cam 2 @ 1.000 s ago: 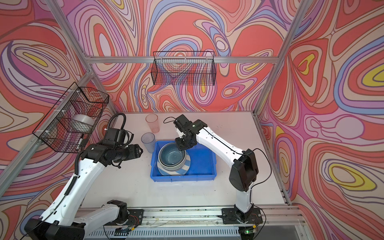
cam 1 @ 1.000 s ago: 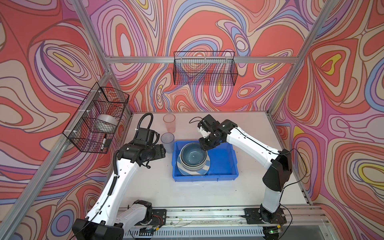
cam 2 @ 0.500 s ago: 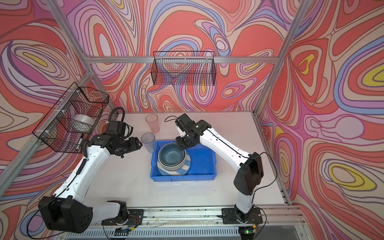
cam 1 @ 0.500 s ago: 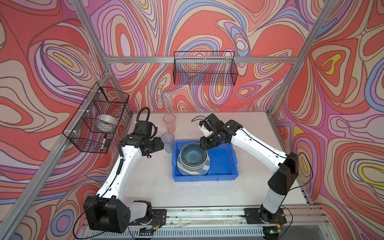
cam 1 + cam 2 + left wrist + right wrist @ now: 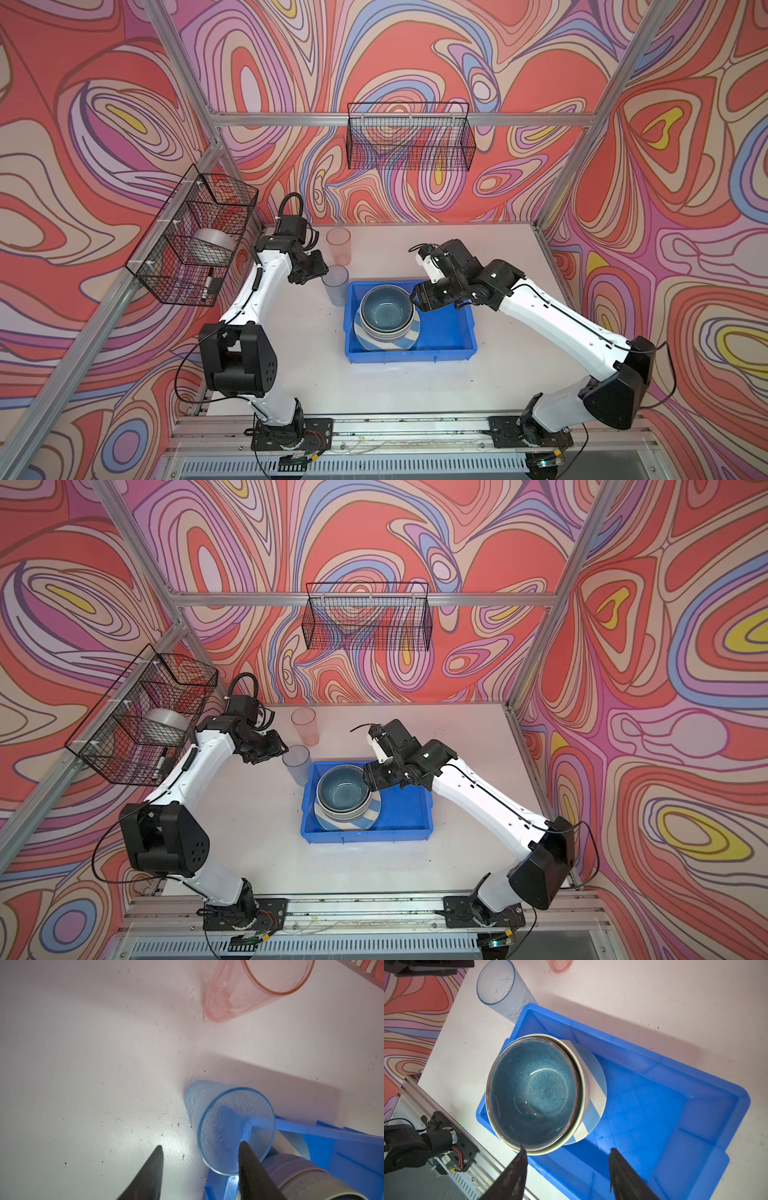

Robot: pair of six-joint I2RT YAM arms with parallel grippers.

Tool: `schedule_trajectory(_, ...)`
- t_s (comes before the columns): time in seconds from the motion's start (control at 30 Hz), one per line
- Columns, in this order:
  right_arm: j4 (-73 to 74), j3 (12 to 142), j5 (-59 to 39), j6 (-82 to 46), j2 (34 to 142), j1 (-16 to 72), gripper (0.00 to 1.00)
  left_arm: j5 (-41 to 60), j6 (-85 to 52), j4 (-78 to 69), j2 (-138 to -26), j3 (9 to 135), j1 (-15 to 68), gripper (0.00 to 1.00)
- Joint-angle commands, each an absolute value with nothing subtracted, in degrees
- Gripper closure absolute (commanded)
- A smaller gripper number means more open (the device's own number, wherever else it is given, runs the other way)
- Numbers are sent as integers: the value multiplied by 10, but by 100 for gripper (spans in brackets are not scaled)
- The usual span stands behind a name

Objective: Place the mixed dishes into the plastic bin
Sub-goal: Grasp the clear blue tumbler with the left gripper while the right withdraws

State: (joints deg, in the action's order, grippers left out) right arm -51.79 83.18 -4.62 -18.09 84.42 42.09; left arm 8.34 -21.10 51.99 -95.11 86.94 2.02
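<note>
Now, in the plastic bin (image 5: pixel 451 338): speckled dark blue-grey bowl (image 5: pixel 386 309) nested in pale green bowl (image 5: pixel 583 1088), over striped plate (image 5: pixel 386 345). Left fingers (image 5: pixel 149 1172) and right fingers (image 5: pixel 515 1172) spread, gripping nothing.

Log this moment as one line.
left gripper open at bluish tumbler rim | right gripper open over bin | dark bowl in green bowl on striped plate | pinkish tumbler upright on table

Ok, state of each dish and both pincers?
dark blue-grey bowl, nested in the pale green bowl
pale green bowl, on the striped plate
striped plate, in the bin
bluish tumbler, upright, outside the bin
pinkish tumbler, upright, outside the bin
left pincer, open, straddling the bluish tumbler's rim
right pincer, open, over the bin
</note>
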Motion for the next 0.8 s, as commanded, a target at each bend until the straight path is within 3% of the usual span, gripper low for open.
schedule_trajectory(0.0, -492, 810, -35, -190, 814, 421, 36, 73, -194, 561, -988, 903, 18, 56)
schedule_trajectory(0.57, -460, 753, -36, -193, 773, 412, 33, 106, -186, 592, -1063, 926, 18, 83)
schedule_trajectory(0.77, -456, 755, -43, -195, 776, 412, 33, 138, -191, 580, -1064, 911, 18, 86)
